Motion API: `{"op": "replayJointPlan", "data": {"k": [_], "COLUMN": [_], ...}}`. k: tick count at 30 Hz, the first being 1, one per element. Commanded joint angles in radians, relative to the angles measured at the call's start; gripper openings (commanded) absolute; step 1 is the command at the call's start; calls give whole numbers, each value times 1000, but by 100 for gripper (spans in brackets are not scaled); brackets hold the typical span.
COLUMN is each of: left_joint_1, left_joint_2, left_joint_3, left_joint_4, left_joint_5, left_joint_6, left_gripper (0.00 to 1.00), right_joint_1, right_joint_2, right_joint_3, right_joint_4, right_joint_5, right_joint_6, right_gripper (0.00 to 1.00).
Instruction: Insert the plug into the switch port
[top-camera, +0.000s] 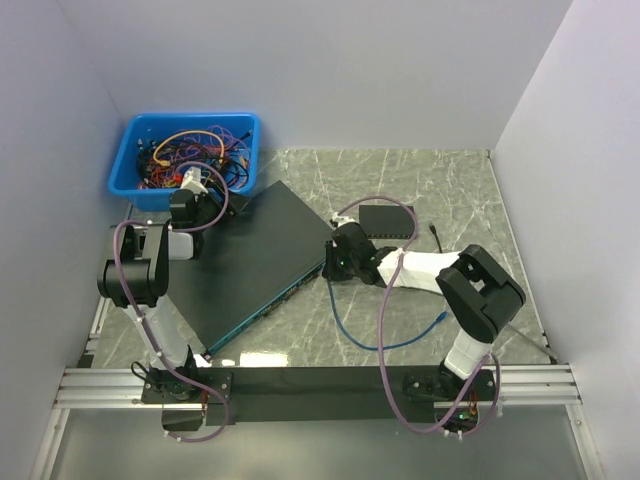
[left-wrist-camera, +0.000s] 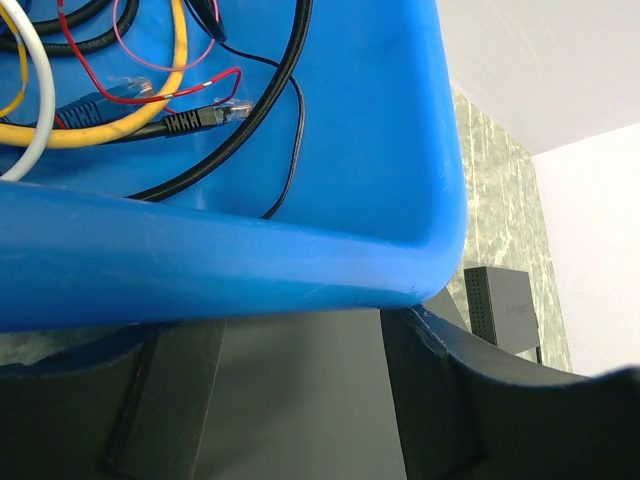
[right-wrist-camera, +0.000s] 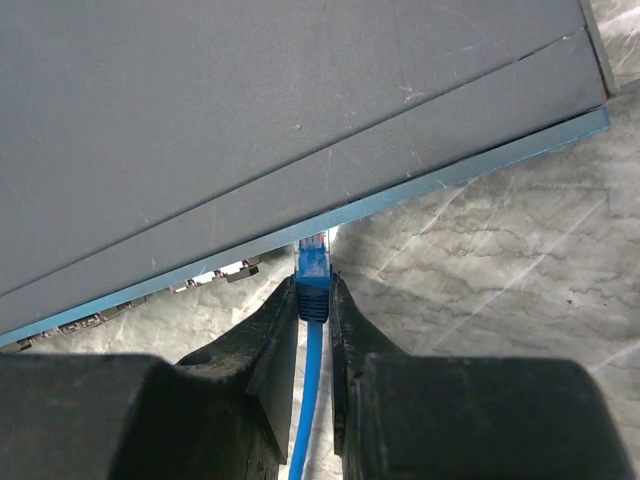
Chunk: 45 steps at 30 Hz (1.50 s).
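By the blue bin (left-wrist-camera: 300, 260) the left pincer (left-wrist-camera: 295, 400) gapes empty, the flat dark switch (top-camera: 250, 260) lies on the worktop (top-camera: 470, 190), and the right pincer (right-wrist-camera: 313, 300) pinches the plug (right-wrist-camera: 313, 265), clear-tipped with blue boot and cable (right-wrist-camera: 305, 420), its nose at the switch's blue-edged port row.

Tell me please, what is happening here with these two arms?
The right tool is clamped on the blue plug of a blue cable. It holds the plug's tip at the front edge of the big dark switch, where the ports are. Most of the plug is outside, so it does not look fully inserted. The left tool is open and empty, next to the blue bin of spare cables.
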<state>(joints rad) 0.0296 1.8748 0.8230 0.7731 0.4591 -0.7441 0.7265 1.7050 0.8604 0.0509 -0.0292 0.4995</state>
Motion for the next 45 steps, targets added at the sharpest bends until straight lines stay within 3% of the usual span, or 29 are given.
{"op": "replayJointPlan", "data": {"k": [1,26,45], "left_joint_1": [7,6,6], "left_joint_2": [-5,6,18], "left_joint_3": [21,31,44], "left_joint_4": [74,63,52], "left_joint_5": [-3,-4,-8], "left_joint_6": [37,31,25], "left_gripper": [68,67,68], "right_joint_1": [-13,-16,-6], "right_joint_2": [18,-148,-76], "right_joint_3": [68,94,37], "right_joint_4": [-14,-62,26], "right_joint_5": [-3,28,-23], "right_joint_6": [-35,-99,-90], "right_gripper": [0,0,0]}}
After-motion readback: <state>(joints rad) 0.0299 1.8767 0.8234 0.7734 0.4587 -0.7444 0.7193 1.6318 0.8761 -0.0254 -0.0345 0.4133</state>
